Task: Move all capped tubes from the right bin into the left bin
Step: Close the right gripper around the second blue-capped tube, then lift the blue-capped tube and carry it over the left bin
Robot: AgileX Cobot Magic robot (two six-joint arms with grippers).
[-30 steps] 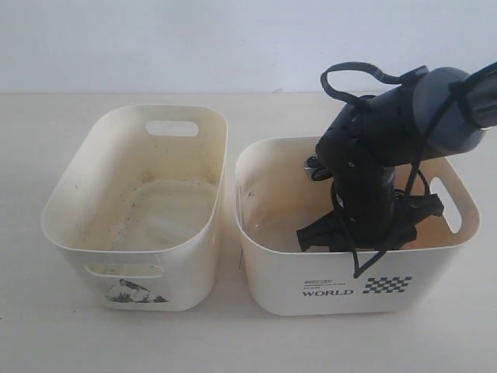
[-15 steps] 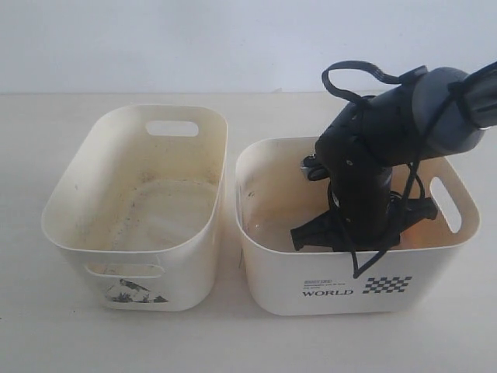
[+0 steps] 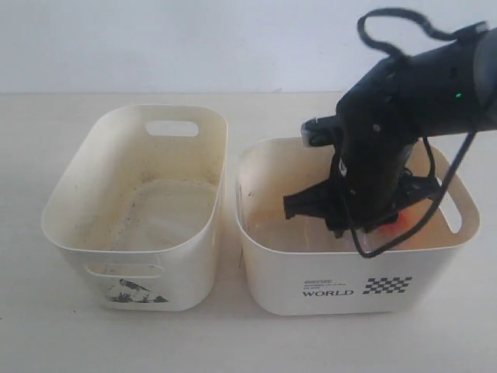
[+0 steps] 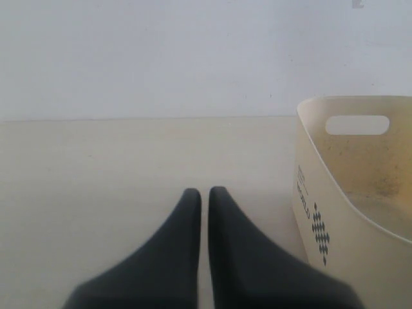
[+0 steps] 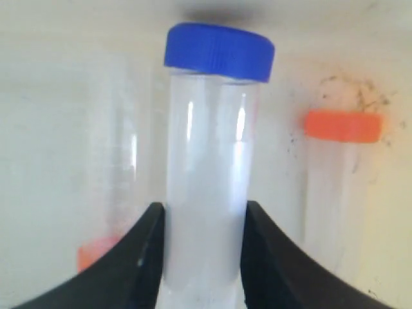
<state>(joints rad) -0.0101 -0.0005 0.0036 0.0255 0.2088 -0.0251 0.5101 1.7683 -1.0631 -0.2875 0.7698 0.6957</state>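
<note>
On your right gripper (image 5: 205,215) the jaws pinch the blue-capped tube (image 5: 209,148) lengthwise, cap pointing away from the wrist; on your left gripper (image 4: 205,193) they're pressed together.

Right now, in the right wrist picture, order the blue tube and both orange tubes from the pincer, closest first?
1. The blue-capped tube, gripped in the right pincer.
2. The orange-capped tubes, one either side: too close to call.

Cream bins, bright caps
The clear tube (image 5: 206,167) is wearing a blue cap (image 5: 219,51), its neighbours orange caps (image 5: 343,125); the cream right bin (image 3: 268,268) is showing black checks, the cream left bin (image 3: 186,276) a dark print.
</note>
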